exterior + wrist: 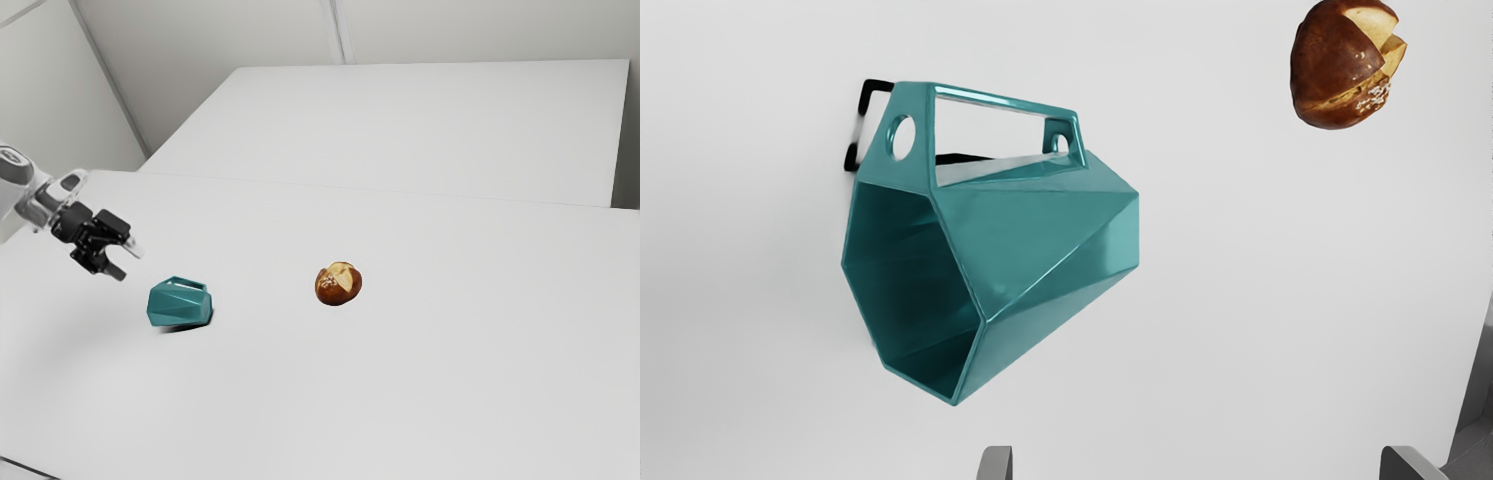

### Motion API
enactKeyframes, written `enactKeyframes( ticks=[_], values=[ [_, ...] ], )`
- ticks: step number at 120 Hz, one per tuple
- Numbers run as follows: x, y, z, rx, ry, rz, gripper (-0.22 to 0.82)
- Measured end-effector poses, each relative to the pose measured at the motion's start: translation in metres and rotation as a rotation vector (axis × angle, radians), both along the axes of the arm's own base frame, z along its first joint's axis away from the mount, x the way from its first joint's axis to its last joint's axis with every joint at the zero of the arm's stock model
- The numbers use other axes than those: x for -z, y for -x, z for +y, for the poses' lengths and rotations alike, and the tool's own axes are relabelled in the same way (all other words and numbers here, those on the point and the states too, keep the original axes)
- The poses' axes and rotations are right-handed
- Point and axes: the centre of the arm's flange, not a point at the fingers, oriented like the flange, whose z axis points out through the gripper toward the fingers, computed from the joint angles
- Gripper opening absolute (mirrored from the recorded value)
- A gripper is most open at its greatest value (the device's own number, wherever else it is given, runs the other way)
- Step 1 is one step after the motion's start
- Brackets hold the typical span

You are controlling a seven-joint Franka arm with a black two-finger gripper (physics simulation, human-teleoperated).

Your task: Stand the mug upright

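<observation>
A teal faceted mug (180, 304) lies on its side on the white table, its handle toward the exterior view's far side. The black gripper (130, 262) hangs above the table, up and to the exterior view's left of the mug, apart from it. In the wrist view the mug (1040, 247) shows its dark hollow mouth and its angular handle. The gripper (1196, 463) has its two fingertips wide apart, with bare table between them.
A brown bread roll (338, 284) with a split crust rests on the table (450, 380), to the exterior view's right of the mug; the wrist view shows the roll (1343, 67) too. Another white surface (420, 125) stands behind the table.
</observation>
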Motion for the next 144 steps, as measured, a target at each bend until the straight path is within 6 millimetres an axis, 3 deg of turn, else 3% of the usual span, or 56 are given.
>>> enactKeyframes(
  ticks=[32, 62, 83, 88, 103, 113, 127, 144],
  values=[
    [0.058, 0.004, 0.007, -0.013, 0.078, -0.026, 0.60],
    [0.093, -0.005, 0.005, -0.041, 0.152, -0.090, 0.60],
    [0.104, -0.001, -0.002, -0.037, 0.188, -0.112, 0.59],
    [0.107, 0.001, -0.004, -0.037, 0.202, -0.113, 0.54],
    [0.108, 0.002, -0.007, -0.029, 0.222, -0.129, 0.21],
    [0.107, 0.002, -0.007, -0.023, 0.228, -0.141, 0.06],
    [0.102, -0.001, -0.007, -0.013, 0.228, -0.162, -0.06],
    [0.098, -0.002, -0.008, -0.002, 0.227, -0.179, -0.12]
  ],
)
